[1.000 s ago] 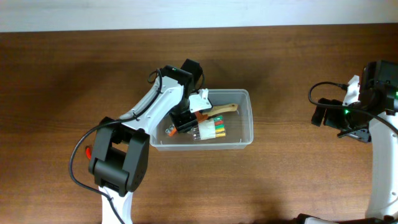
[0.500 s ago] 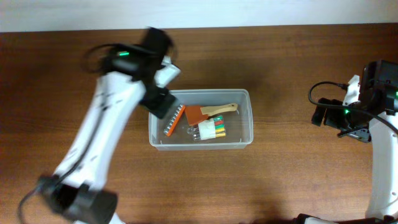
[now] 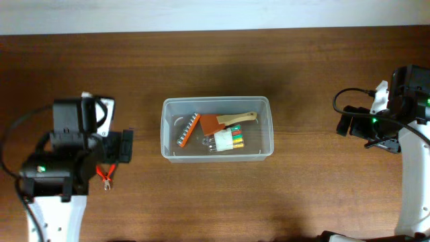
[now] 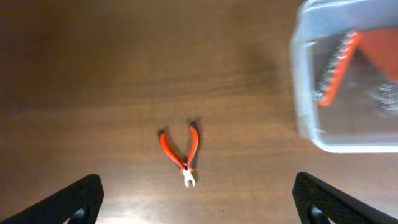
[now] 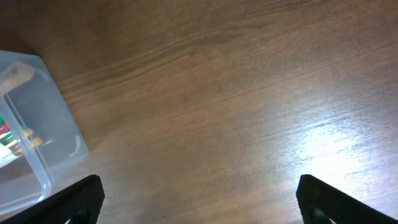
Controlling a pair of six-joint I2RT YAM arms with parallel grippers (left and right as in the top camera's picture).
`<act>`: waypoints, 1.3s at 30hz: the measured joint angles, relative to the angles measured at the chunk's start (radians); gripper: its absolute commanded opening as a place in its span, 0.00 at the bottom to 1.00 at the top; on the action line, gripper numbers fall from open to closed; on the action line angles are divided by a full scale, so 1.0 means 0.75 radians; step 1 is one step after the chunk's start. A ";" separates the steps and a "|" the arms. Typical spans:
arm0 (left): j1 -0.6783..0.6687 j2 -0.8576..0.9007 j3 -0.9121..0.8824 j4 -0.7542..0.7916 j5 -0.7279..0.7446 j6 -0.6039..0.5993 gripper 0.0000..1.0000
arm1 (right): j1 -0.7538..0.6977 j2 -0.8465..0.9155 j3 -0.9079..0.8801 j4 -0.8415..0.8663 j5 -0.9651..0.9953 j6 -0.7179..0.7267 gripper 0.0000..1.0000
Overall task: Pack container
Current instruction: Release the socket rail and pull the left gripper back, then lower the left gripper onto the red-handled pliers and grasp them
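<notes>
The clear plastic container (image 3: 263, 149) sits mid-table and holds an orange bit holder (image 3: 189, 129), an orange-bladed scraper with a wooden handle (image 3: 228, 121) and a set of coloured-tip bits (image 3: 227, 140). Small red-handled pliers (image 3: 105, 177) lie on the table left of it, seen in the left wrist view (image 4: 181, 151). My left gripper (image 4: 198, 202) is open and empty, hovering above the pliers; the container's corner (image 4: 305, 118) shows at that view's upper right. My right gripper (image 5: 200, 202) is open and empty over bare wood at the far right, the container's corner (image 5: 59, 134) at its left.
The wooden table (image 3: 215, 67) runs to a pale wall at the back. The right arm (image 3: 386, 121) stands at the right edge with its cable looped beside it.
My left arm has pulled out of the container and swung left and toward the front edge, now over the pliers. The orange bit holder lies in the container. The right arm has not moved.
</notes>
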 measured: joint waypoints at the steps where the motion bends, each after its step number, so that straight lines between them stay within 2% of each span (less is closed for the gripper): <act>1: 0.033 -0.015 -0.085 0.060 0.016 -0.006 0.99 | -0.001 0.000 0.000 -0.001 0.000 0.001 0.99; 4: 0.136 0.018 -0.320 0.215 0.085 -0.022 0.99 | -0.001 0.000 0.000 0.000 -0.001 0.000 0.99; 7: 0.204 0.120 -0.458 0.329 0.159 -0.025 0.99 | -0.001 0.000 0.000 0.000 -0.001 0.000 0.99; 16: 0.225 0.425 -0.488 0.563 0.227 -0.029 0.99 | -0.001 0.000 0.000 0.000 -0.001 0.001 0.99; 24: 0.225 0.665 -0.488 0.542 0.192 -0.063 0.99 | -0.001 0.000 0.000 -0.001 -0.001 0.000 0.99; 31: 0.234 0.669 -0.488 0.489 0.152 -0.089 0.99 | -0.001 0.000 0.000 0.000 -0.001 0.001 0.99; 39: 0.273 0.676 -0.564 0.551 0.144 -0.089 0.99 | -0.001 0.000 0.000 0.000 -0.001 -0.001 0.99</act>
